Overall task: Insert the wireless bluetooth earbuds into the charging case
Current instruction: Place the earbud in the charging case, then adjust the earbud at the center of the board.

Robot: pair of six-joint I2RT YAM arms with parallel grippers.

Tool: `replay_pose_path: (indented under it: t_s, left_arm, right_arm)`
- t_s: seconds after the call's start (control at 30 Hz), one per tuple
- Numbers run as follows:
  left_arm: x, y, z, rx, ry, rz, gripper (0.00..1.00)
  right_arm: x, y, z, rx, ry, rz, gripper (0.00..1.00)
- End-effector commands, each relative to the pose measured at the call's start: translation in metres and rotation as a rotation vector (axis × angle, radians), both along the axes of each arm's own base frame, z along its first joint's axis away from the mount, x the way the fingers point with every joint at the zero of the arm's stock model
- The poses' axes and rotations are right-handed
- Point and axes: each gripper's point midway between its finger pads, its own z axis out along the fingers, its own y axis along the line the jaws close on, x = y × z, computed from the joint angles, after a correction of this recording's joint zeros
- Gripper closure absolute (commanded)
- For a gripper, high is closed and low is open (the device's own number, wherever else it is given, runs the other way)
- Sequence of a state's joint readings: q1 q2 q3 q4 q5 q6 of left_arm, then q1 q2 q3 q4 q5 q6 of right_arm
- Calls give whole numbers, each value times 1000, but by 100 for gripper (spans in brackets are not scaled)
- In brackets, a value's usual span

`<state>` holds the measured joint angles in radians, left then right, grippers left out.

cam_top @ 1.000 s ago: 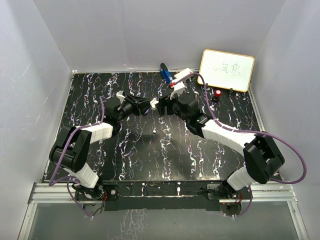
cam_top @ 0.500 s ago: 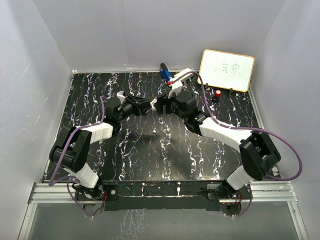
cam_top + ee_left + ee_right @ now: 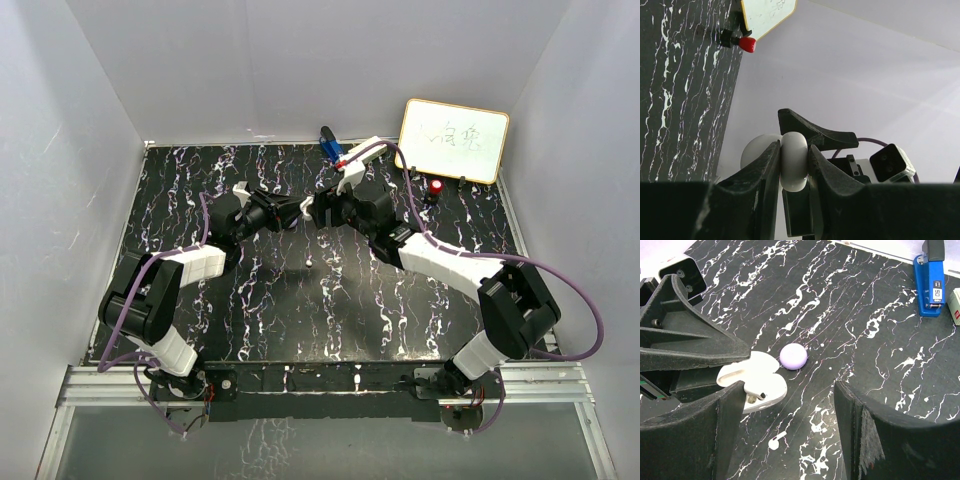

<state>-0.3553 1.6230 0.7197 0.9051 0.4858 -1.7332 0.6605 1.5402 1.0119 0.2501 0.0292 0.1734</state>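
Observation:
The white charging case [image 3: 793,162] is clamped between my left gripper's [image 3: 794,146] fingers, held above the table. The right wrist view shows the case [image 3: 752,380] with its lid open and one white earbud [image 3: 756,396] seated in a socket. Another white earbud [image 3: 774,441] lies loose on the black marbled table below; from above this earbud [image 3: 310,262] is a small white speck. My right gripper [image 3: 790,395] is open, its fingers straddling the case's near side without touching it. In the top view the left gripper [image 3: 304,210] and right gripper [image 3: 323,207] meet tip to tip.
A closed pale purple case [image 3: 793,356] lies on the table just beyond the white case. A blue stapler [image 3: 930,282] sits near the back wall, and a whiteboard [image 3: 453,139] leans at the back right with a red-capped knob [image 3: 437,186] in front.
The right arm has edged slightly left, bringing its gripper closer to the held case. The left arm and the case have stayed put.

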Motion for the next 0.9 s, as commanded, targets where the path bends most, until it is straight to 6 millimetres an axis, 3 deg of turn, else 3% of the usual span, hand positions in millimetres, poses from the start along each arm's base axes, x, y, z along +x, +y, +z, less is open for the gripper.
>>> replay_pose_path:
  t_s: [0.0,0.43,0.67,0.87]
  left_arm:
    - [-4,-2,34,-47,-81,-25,100]
    - [-4,-1,32,-50,-75,-19,100]
    - [-5,0,33,-49,-77,-17,100]
    - [8,25,23,-87,-69,76,100]
  right_arm:
    - [9,12,45,84,-90,26,30]
    - [12,21,78,133,-142,60,29]
    - [13,11,79,127,-141,17,29]
    - [4,-13,64,88,-112,-33,29]
